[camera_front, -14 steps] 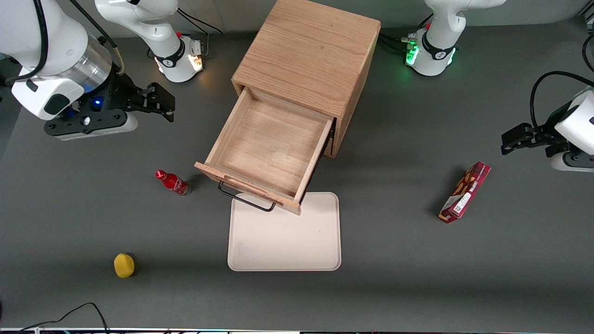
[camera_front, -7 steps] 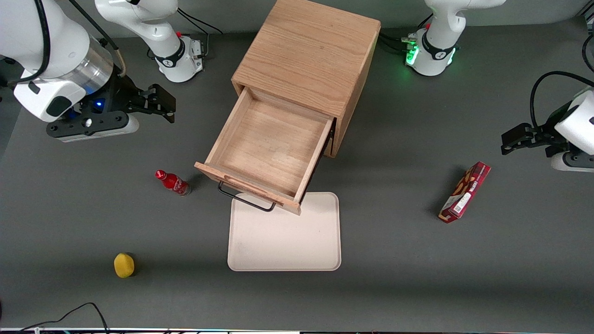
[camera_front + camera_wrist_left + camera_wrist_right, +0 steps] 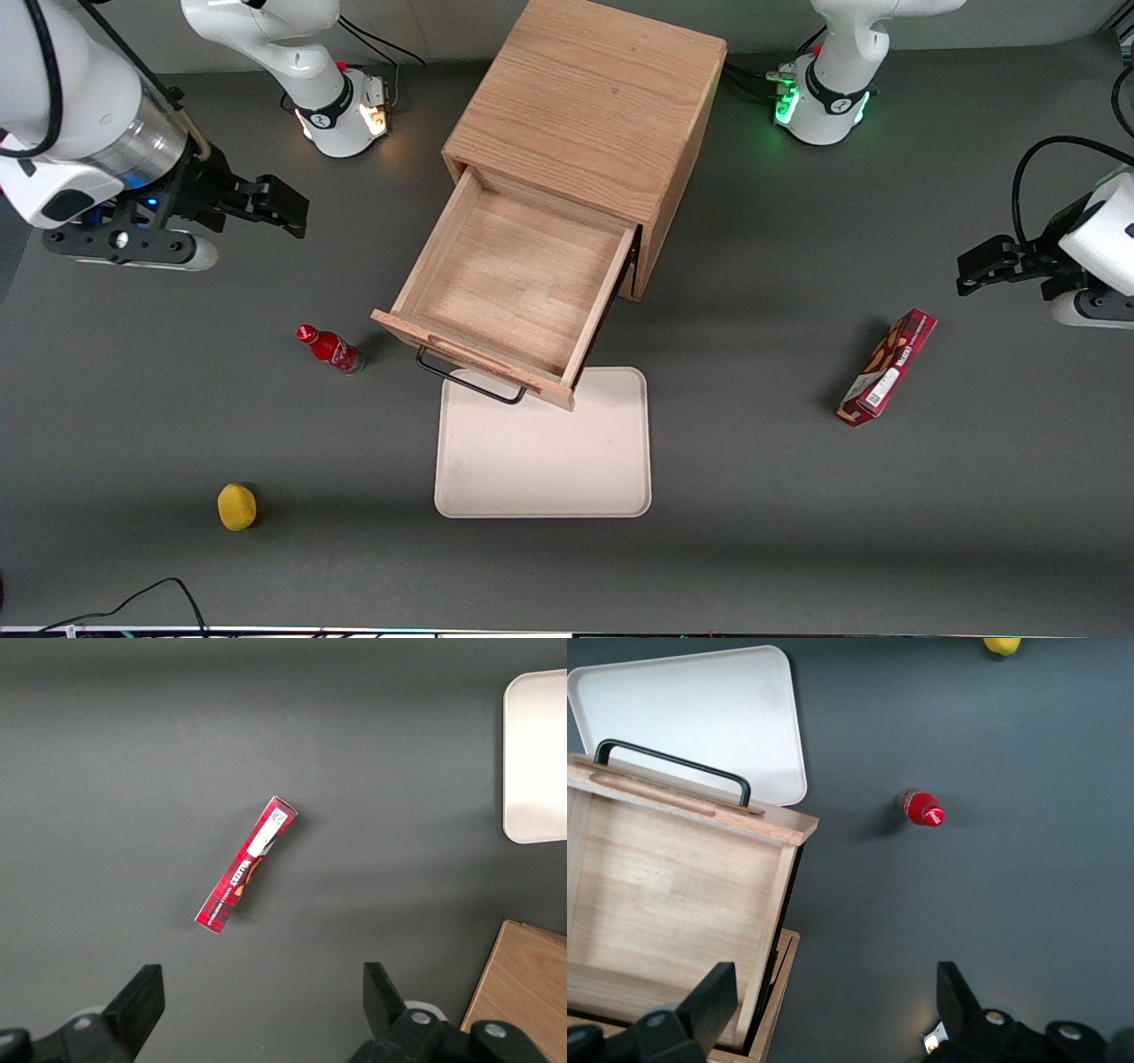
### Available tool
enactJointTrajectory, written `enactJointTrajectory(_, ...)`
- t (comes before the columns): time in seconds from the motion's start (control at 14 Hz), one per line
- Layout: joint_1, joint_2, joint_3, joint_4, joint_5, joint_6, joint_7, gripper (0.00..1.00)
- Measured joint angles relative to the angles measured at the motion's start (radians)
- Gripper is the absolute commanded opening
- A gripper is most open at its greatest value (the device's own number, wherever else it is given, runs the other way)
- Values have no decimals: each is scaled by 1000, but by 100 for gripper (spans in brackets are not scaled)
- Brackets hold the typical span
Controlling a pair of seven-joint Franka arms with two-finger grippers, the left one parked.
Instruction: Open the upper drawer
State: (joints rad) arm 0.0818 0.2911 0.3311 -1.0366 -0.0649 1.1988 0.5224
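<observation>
Front view
Upper drawer: light oak upper drawer (image 3: 518, 288) with a thin black wire handle (image 3: 469, 381), pulled well out of the boxy oak cabinet (image 3: 589, 115); its inside is bare wood.
Tray: flat cream plastic tray (image 3: 545, 461) with rounded corners, on the dark grey table (image 3: 797, 532); the drawer's front edge and handle overhang the tray's edge farthest from the camera.
Gripper: black two-finger gripper (image 3: 288, 206) of the working arm, up above the table toward the working arm's end, well apart from the drawer; its fingers stand spread and hold nothing.
Bottle: small red bottle (image 3: 330, 348) just beside the drawer's front corner, not touching it.
Lemon: yellow lemon-like fruit (image 3: 236, 506), nearer the camera than the bottle.
Box: long red snack box (image 3: 887, 367), toward the parked arm's end of the table.

Left wrist view
Box: lies alone (image 3: 246, 865) on the grey table, at a slant.
Tray: two rounded corners show.
Cabinet: an oak corner (image 3: 523, 992) shows.

Right wrist view
Upper drawer: seen from above (image 3: 673, 904), open, handle (image 3: 673, 766) arched over the tray (image 3: 700, 709).
Bottle: red cap (image 3: 924, 809) faces the camera, apart from the drawer.
Fruit: yellow (image 3: 1002, 645), partly cut off by the picture's edge.
Gripper: two black fingertips (image 3: 709, 1001) set wide apart, nothing between them.
</observation>
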Motion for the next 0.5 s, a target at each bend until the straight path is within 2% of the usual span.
enactJointTrajectory(0.29,-7,-2,-17,-5,0,8,-23,100)
enactJointTrajectory(0.5,-22,-1,-113,-18,1,38,-135,100)
